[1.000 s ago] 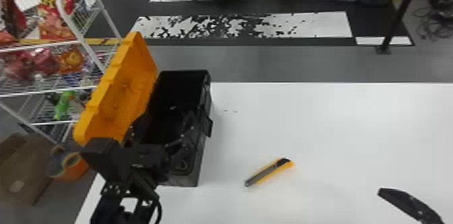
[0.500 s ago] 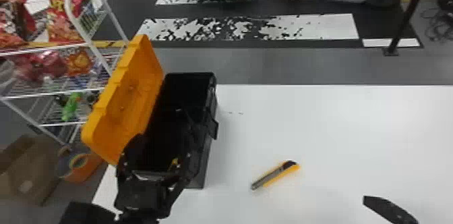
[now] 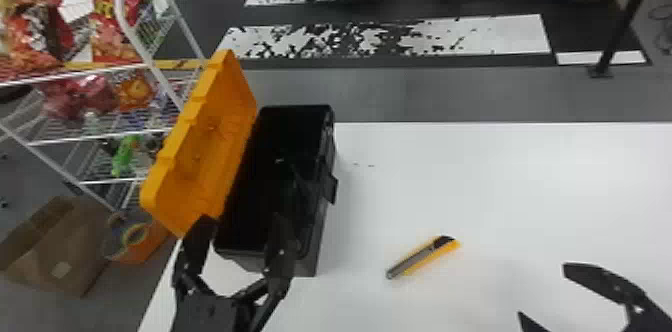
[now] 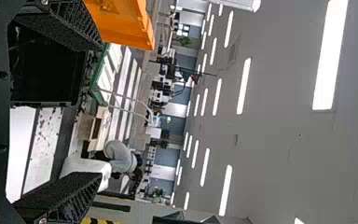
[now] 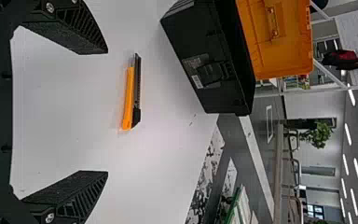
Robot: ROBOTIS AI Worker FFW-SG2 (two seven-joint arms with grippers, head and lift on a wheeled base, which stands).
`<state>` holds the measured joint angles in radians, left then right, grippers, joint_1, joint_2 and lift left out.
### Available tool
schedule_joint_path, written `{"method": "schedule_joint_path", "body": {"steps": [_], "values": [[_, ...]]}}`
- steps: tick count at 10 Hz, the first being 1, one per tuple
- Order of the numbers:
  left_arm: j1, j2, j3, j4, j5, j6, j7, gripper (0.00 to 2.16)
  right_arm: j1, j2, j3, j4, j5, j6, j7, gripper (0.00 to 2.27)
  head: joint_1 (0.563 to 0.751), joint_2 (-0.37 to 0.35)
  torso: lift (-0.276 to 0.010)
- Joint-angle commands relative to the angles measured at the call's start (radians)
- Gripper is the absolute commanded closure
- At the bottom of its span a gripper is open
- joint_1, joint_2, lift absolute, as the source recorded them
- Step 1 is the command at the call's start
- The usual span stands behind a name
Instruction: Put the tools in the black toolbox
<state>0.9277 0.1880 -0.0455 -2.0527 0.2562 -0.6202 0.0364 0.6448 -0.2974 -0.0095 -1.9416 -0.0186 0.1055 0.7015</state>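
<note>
Item inspected: 1 utility knife [image 3: 422, 257], flat on the white surface [image 3: 500, 181], between the black toolbox [image 3: 307, 266] and the right claw [image 3: 544, 290]. The orange lid [image 3: 215, 141] stands open on the box's far side from the knife.

Claws: 2 observed. The right claw is open, its 2 fingers wide apart with nothing between them. The left claw is also open and empty, at the near end of the toolbox.

Handling assessment: the knife should be light and stiff, with no give along its length. The smooth casing may prove slippery, and its low, slim profile leaves little height to catch. Breakage is unlikely; a skid or a pivot is the likelier fault. Whether any blade is exposed at the grey end cannot be established, so that end is to be avoided.

Recommended hold: mid-length, 1 finger on each long side, set low to the surface. As seen in the right wrist view, the fingers line up with the knife's 2 ends; a turn of the wrist appears necessary. A grip too near either end would probably let the other droop.
</note>
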Motion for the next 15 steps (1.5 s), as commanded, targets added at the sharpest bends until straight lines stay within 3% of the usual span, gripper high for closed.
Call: {"method": "schedule_joint_path", "body": {"steps": [1, 5, 10, 13, 15], "values": [[0.005, 0.001, -0.004, 0.003, 0.000, -0.009, 0.000, 0.03, -0.068, -0.012, -0.004, 0.012, 0.000, 0.063, 0.030, 0.09, 0.695, 0.200, -0.039], [0.006, 0.001, -0.014, 0.002, 0.000, -0.009, 0.000, 0.03, -0.284, -0.025, 0.075, 0.147, -0.007, 0.216, 0.116, 0.09, 0.695, 0.177, -0.039], [0.022, 0.004, -0.014, -0.006, -0.002, -0.022, 0.000, 0.03, -0.513, -0.026, 0.230, 0.237, 0.023, 0.400, 0.202, 0.10, 0.695, 0.244, -0.039], [0.020, -0.005, -0.017, -0.007, -0.017, -0.022, 0.010, 0.04, -0.580, -0.054, 0.252, 0.251, 0.029, 0.480, 0.243, 0.10, 0.695, 0.260, -0.039], [0.003, -0.004, -0.056, -0.004, -0.051, -0.022, 0.039, 0.04, -0.583, -0.086, 0.264, 0.242, 0.014, 0.547, 0.254, 0.10, 0.695, 0.243, -0.039]]}}
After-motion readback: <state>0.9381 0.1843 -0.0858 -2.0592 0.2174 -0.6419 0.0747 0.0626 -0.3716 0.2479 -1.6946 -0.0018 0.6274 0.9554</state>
